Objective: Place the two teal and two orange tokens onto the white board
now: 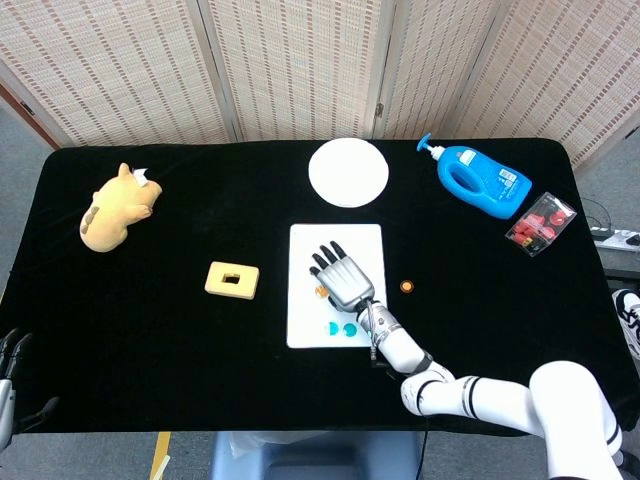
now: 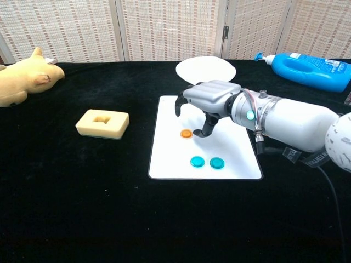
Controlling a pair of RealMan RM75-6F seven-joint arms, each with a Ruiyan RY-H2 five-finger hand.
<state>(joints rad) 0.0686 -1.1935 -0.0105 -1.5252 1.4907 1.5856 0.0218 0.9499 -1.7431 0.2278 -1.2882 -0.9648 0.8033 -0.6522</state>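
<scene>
Two teal tokens (image 2: pixel 207 162) lie side by side near the front edge of the white board (image 2: pixel 230 148), and one orange token (image 2: pixel 186 133) sits flat on the board further back, just beside my right hand (image 2: pixel 211 98). That hand hovers over the board's middle with its fingers (image 2: pixel 207 125) curled downward and apart, holding nothing; whether a fingertip touches the orange token I cannot tell. A second orange token (image 1: pixel 406 286) rests on the black tabletop (image 1: pixel 150 340), off the board to its right. My left hand (image 1: pixel 8 372) shows only at the lower left corner of the head view, its fingers spread and empty. Behind the board lies a white round plate (image 2: pixel 205 70).
</scene>
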